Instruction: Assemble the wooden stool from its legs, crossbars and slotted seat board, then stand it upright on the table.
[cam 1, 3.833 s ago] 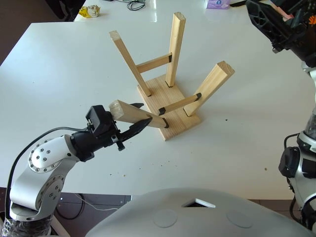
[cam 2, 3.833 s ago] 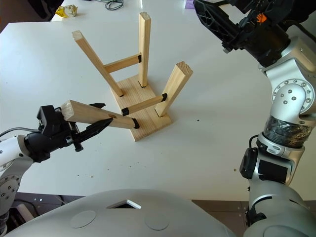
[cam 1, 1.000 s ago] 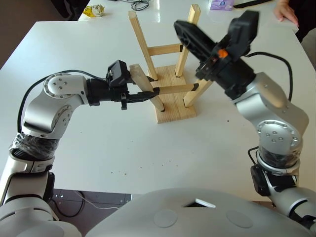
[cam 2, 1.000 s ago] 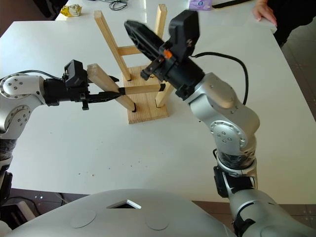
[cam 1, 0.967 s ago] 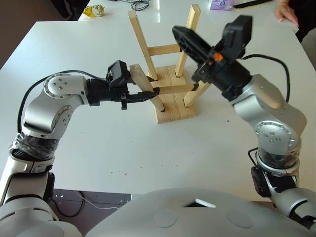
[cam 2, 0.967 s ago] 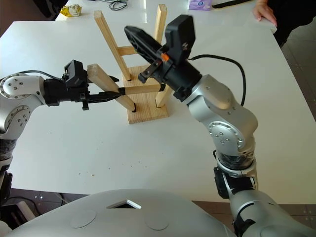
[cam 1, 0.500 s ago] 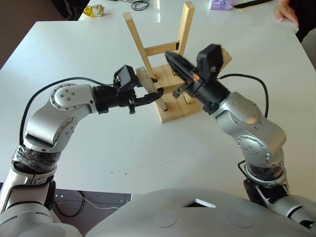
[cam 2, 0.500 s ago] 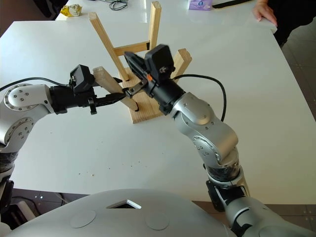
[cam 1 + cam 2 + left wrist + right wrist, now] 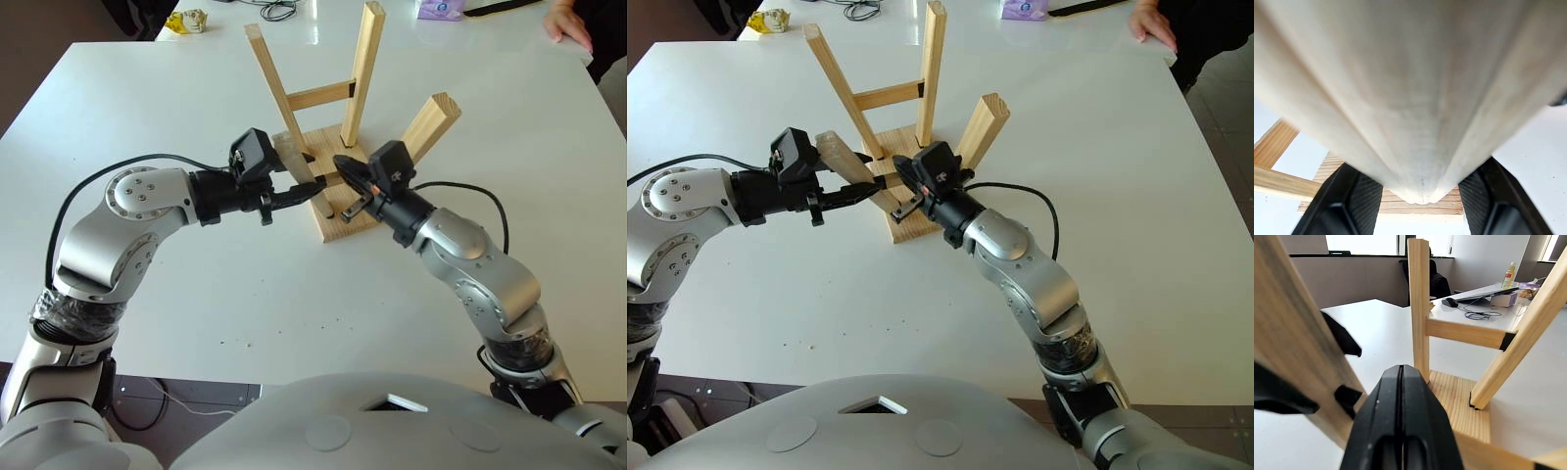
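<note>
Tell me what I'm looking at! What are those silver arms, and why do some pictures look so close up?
Those are a robot's two arms. Each ends in a two-fingered tool for pinching things. Two pictures come from cameras in the robot's head, looking down at a white table. The other two come from cameras on its wrists, so everything looks huge there. On the table a wooden stool stands upside down: its seat board lies flat and the legs point up. The left tool is pinching one slanted leg. The right tool has its fingers shut with nothing between them, and pokes in among the legs.
</note>
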{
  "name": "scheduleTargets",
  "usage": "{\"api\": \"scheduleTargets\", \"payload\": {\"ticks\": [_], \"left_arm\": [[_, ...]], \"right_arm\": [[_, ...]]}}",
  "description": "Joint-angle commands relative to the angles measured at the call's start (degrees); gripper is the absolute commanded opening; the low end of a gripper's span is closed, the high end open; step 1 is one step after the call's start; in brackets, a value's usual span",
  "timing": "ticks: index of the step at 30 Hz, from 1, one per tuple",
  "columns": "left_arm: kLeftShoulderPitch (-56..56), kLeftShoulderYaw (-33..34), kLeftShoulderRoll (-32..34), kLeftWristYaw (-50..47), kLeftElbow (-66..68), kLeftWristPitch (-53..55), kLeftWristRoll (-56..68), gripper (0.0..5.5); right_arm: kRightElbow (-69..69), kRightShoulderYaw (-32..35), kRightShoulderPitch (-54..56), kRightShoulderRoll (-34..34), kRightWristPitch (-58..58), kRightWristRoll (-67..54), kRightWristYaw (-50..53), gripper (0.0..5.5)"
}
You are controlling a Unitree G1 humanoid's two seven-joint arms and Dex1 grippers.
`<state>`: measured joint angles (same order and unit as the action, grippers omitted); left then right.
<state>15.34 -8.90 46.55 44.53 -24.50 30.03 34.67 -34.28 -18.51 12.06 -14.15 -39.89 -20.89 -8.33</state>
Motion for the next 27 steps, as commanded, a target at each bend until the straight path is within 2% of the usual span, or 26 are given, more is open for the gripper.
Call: {"api": "scheduleTargets", "payload": {"ticks": [1, 4, 7, 9, 11, 14, 16, 19, 22, 25, 27], "left_arm": [[-2.88, -6.36, 1.22, 2.23, 4.03, 5.96, -4.54, 2.05], [-1.26, -6.86, 1.60, 3.53, 5.96, 5.23, -5.39, 2.05], [-1.29, -6.44, 2.70, 4.40, 7.91, 4.00, -6.29, 2.05], [-2.10, -5.91, 3.32, 4.59, 8.61, 3.28, -6.58, 2.05], [-2.63, -5.46, 3.69, 4.93, 9.02, 2.70, -6.64, 2.05], [-3.23, -4.84, 4.32, 5.28, 9.15, 2.17, -6.58, 2.05], [-3.58, -4.88, 4.84, 5.41, 8.81, 1.89, -7.12, 2.05], [-3.28, -5.53, 4.96, 6.17, 8.64, 1.99, -7.08, 2.05], [-3.41, -6.90, 4.72, 6.78, 9.24, 1.62, -7.73, 2.05], [-3.21, -8.88, 3.90, 7.43, 10.18, 1.10, -8.70, 2.05], [-2.84, -10.25, 3.49, 7.76, 11.26, 0.39, -9.66, 2.05]], "right_arm": [[-4.60, 8.10, 7.07, 5.40, 0.66, -6.30, 0.39, 0.00], [-4.71, 22.08, 15.38, 7.09, 0.89, -16.62, 3.22, 0.00], [-1.07, 36.02, 18.83, -1.30, 0.23, -24.57, 0.45, 0.00], [1.68, 41.78, 16.30, -7.54, 0.48, -26.14, -4.34, 0.00], [5.62, 45.26, 11.42, -13.12, 1.41, -22.88, -7.63, 0.00], [12.13, 38.55, 2.06, -20.00, 4.72, -8.55, -8.69, 0.00], [15.03, 34.35, 0.49, -19.80, 6.39, -2.19, -5.89, 0.00], [17.74, 32.80, 3.13, -15.66, 7.58, 1.55, -1.07, 0.00], [15.87, 27.64, 4.27, -10.82, 7.37, -0.26, -3.23, 0.00], [2.28, 13.25, 0.37, -6.13, 3.75, -10.10, -12.73, 0.00], [-2.58, 8.04, -1.48, -5.22, 2.52, -12.17, -14.72, 0.00]]}}
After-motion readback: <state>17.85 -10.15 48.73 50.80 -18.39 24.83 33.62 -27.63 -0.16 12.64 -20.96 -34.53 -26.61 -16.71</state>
